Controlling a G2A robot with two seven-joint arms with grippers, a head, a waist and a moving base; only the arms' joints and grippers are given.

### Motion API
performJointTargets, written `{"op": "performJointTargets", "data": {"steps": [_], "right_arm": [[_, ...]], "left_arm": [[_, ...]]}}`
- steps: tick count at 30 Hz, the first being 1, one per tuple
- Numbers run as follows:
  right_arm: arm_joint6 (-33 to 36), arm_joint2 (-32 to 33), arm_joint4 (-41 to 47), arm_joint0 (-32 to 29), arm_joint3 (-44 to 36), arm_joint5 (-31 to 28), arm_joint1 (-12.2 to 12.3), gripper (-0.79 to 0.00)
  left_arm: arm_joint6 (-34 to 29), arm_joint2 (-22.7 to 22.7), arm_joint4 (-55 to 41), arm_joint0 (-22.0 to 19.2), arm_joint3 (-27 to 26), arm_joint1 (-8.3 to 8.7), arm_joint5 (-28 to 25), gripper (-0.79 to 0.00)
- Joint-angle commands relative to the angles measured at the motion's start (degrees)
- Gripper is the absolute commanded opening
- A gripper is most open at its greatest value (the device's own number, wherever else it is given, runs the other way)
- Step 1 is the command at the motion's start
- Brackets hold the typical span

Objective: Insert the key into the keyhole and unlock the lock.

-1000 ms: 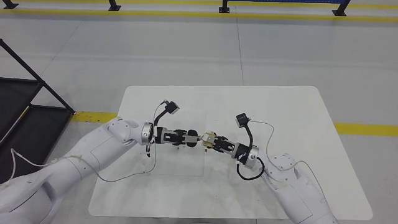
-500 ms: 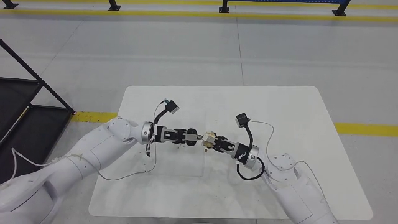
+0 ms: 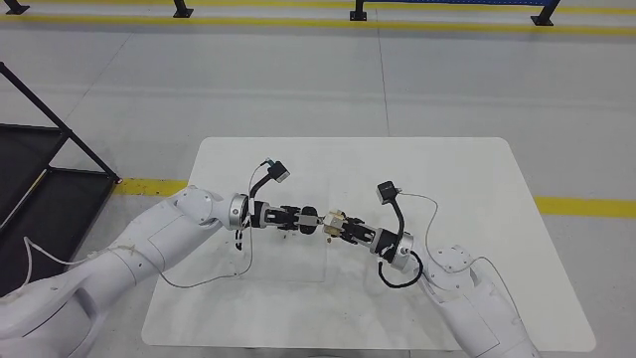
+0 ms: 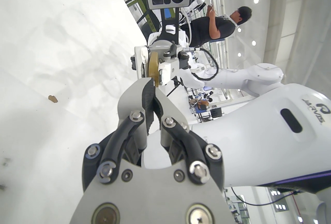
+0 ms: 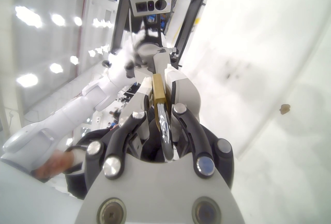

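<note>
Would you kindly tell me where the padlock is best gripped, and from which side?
Probably the brass body, pinched across its two broad flat faces, coming from the shackle end, as the right claw does. The flat faces give a firm seat, and the end opposite the shackle lies free toward the left claw.

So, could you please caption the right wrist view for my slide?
Right gripper, jaws shut on a brass padlock, above the white table.
</note>
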Motion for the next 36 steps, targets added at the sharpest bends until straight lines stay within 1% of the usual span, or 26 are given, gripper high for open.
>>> {"op": "performJointTargets", "data": {"steps": [1,7,10,13,18,21,25,30,32,35,36], "right_arm": [[0.0,0.0,0.0,0.0,0.0,0.0,0.0,-0.785],[0.0,0.0,0.0,0.0,0.0,0.0,0.0,-0.785],[0.0,0.0,0.0,0.0,0.0,0.0,0.0,-0.785],[0.0,0.0,0.0,0.0,0.0,0.0,0.0,-0.785],[0.0,0.0,0.0,0.0,0.0,0.0,0.0,-0.785],[0.0,0.0,0.0,0.0,0.0,0.0,0.0,-0.785],[0.0,0.0,0.0,0.0,0.0,0.0,0.0,-0.785],[0.0,0.0,0.0,0.0,0.0,0.0,0.0,-0.785],[0.0,0.0,0.0,0.0,0.0,0.0,0.0,-0.785],[0.0,0.0,0.0,0.0,0.0,0.0,0.0,-0.785],[0.0,0.0,0.0,0.0,0.0,0.0,0.0,-0.785]], "left_arm": [[-0.1,-0.1,0.2,0.0,0.2,-0.21,0.1,-0.785],[-0.4,-0.4,0.6,0.0,0.5,-0.76,0.4,-0.785],[-0.4,-0.8,0.5,0.1,0.4,-0.89,0.4,-0.763],[-0.4,-1.1,0.7,0.3,0.2,-0.86,0.4,-0.708],[-0.4,-1.8,0.9,0.7,-0.2,-0.72,0.4,-0.662],[-0.5,-2.1,1.0,0.9,-0.4,-0.67,0.5,-0.665],[-0.7,-2.4,1.1,1.0,-0.7,-0.69,0.7,-0.699],[-1.0,-2.6,1.4,1.0,-0.6,-0.85,1.0,-0.717],[-1.1,-2.7,1.8,0.9,-0.4,-0.96,1.1,-0.736],[-1.1,-2.8,2.1,0.8,-0.1,-1.18,1.1,-0.785],[-1.0,-2.8,2.3,0.8,0.1,-1.28,1.0,-0.785]]}}
